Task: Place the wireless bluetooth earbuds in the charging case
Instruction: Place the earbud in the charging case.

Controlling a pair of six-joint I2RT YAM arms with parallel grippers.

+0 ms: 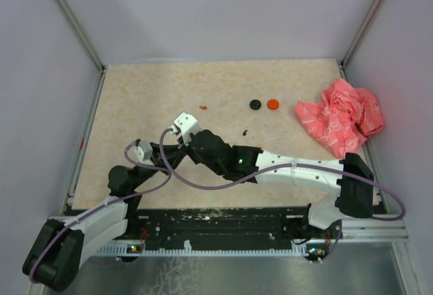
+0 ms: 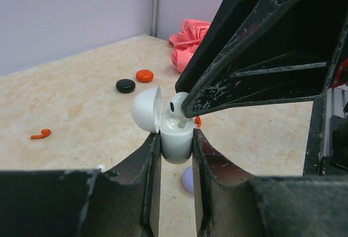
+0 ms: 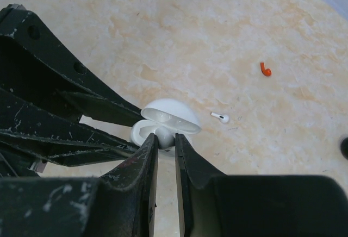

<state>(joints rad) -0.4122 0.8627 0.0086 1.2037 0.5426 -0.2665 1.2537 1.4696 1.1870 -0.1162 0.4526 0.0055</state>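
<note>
White charging case [image 2: 176,139], lid open, sits clamped upright in our left hand [image 2: 175,149]; our right hand [image 3: 165,139] is pinched on a white earbud [image 2: 175,105] at the case mouth (seating unclear). We see a second white earbud [image 3: 220,118] and a red earbud [image 3: 265,69] loose on the counter [image 3: 228,25]

The counter [image 1: 149,92] is a sandy colour with pale swirls. Near the back, a black disc [image 1: 255,104] and an orange disc [image 1: 272,104] lie just beside each other. A tiny red earbud [image 1: 203,107] lies to their left. A tiny black earbud [image 1: 245,132] lies nearer the front. A small white earbud [image 3: 220,118] lies on its side. A crumpled pink bag [image 1: 340,117] sits at the right edge.
</note>
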